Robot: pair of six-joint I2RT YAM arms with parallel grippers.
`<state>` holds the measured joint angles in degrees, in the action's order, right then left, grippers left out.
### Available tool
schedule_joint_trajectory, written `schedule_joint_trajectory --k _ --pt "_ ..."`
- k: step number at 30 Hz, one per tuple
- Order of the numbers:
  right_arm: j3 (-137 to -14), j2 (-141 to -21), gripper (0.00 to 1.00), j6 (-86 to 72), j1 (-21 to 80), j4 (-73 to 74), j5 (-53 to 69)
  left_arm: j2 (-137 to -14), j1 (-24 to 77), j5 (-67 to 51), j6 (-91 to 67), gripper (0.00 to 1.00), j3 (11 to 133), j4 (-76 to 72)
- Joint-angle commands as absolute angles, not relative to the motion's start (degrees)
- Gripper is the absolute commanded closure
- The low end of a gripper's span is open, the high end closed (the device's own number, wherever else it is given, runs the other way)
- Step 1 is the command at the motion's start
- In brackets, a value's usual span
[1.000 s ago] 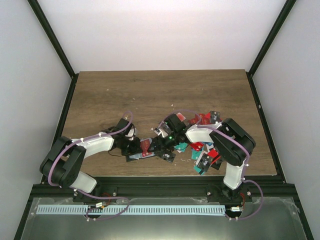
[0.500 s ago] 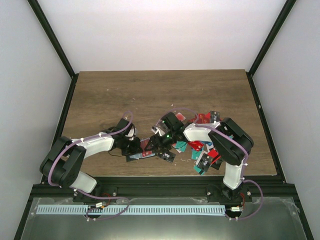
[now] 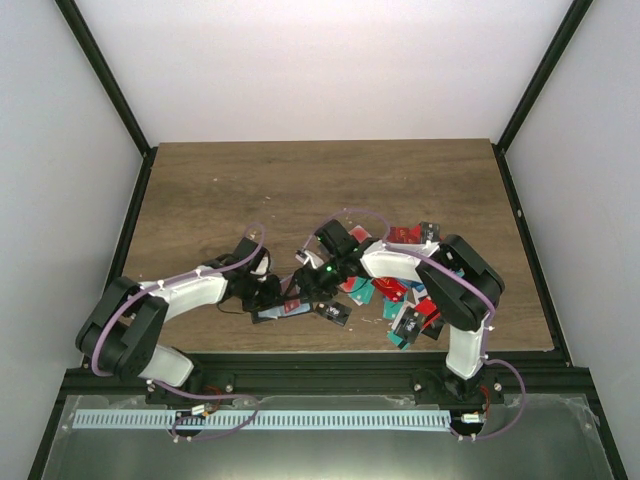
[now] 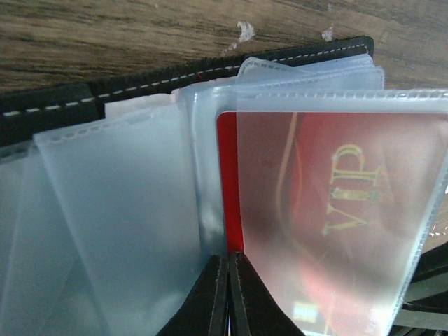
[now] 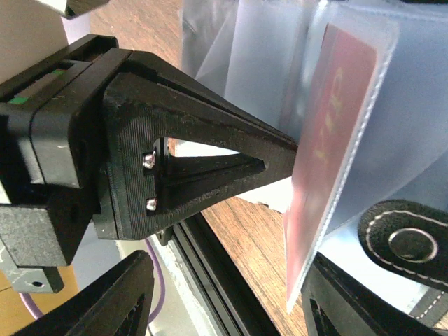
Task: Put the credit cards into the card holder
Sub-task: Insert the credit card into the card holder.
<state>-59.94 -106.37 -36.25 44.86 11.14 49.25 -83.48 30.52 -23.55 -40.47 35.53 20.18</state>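
1. The card holder (image 3: pixel 283 312) lies open on the table (image 3: pixel 300 190) near its front edge, between the two grippers. Its black stitched cover (image 4: pixel 63 105) is against the wood, and its clear plastic sleeves (image 4: pixel 119 210) are fanned upward.
2. A red card (image 4: pixel 308 210) with gold "VIP" lettering sits inside one sleeve. In the right wrist view, the card (image 5: pixel 322 161) stands on edge in that sleeve.
3. The holder's snap tab (image 5: pixel 409 245) lies just beside the card's lower corner.
4. The left gripper (image 4: pixel 227 269) has its fingers pressed together, pinching the sleeve edge at the red card's side. The right wrist view shows its tip (image 5: pixel 290 150) touching that sleeve.
5. The right gripper (image 5: pixel 231 287) has its fingers spread apart. The sleeved card's edge hangs between them, closer to one finger, and they are not clamped on it.
6. The remaining credit cards (image 3: pixel 405 290) lie in a loose pile of red, teal and black to the right of the holder, partly under the right arm.
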Motion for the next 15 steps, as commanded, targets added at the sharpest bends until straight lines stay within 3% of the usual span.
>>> schedule_joint_trajectory --k 1,15 --pt "-65.05 -106.25 0.41 -32.8 46.2 16.97 45.43 -82.54 30.93 -21.44 -41.48 0.96 35.43 22.23" --pt "-66.69 -105.73 0.41 -32.23 47.05 19.65 42.55 -82.98 31.02 -21.71 -41.43 0.96 35.42 21.64"
